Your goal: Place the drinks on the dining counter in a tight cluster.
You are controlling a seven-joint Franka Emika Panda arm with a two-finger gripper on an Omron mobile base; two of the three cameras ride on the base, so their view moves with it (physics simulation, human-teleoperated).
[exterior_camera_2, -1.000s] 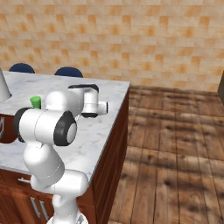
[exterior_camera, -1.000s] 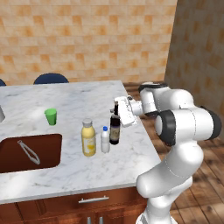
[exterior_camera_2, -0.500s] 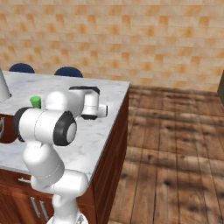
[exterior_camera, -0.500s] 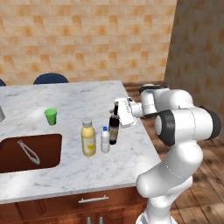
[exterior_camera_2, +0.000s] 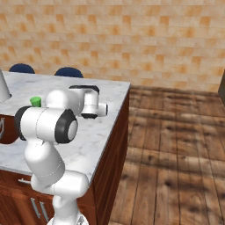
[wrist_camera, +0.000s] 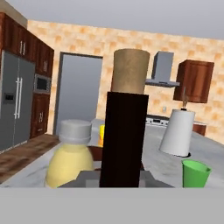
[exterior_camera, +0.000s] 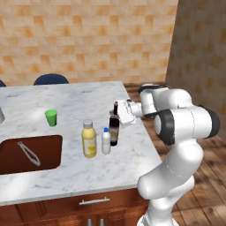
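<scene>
The wine bottle (exterior_camera: 114,129) carries a pale label on its dark body, but no writing on it can be read. In the hand view its neck (wrist_camera: 124,140) is a plain dark column topped by a tan, cork-like cylinder. The claw (exterior_camera: 120,111) is pinching the wine bottle at the neck, its fingers pressed tight against the glass while the bottle stands upright on the desk (exterior_camera: 75,99).

Just beside the wine bottle, on the side toward the sink, stands the small white bottle (exterior_camera: 106,141) with its blue cap, and next to that the yellow juice bottle (exterior_camera: 89,139) with a pale cap; the three stand close together, though whether they touch cannot be told. The group sits near the desk's right end, with the right edge close by and a wider strip of bare marble toward the front edge.

The desk is white marble with grey veins over wooden cabinets. The brown recessed sink (exterior_camera: 48,152) holds metal tongs (exterior_camera: 28,153). A small green cup (exterior_camera: 51,117) stands well apart from the bottles, with open marble between. Two blue chair backs (exterior_camera: 51,79) rise behind the far edge. A white conical thing (wrist_camera: 177,131) stands on the far marble.
</scene>
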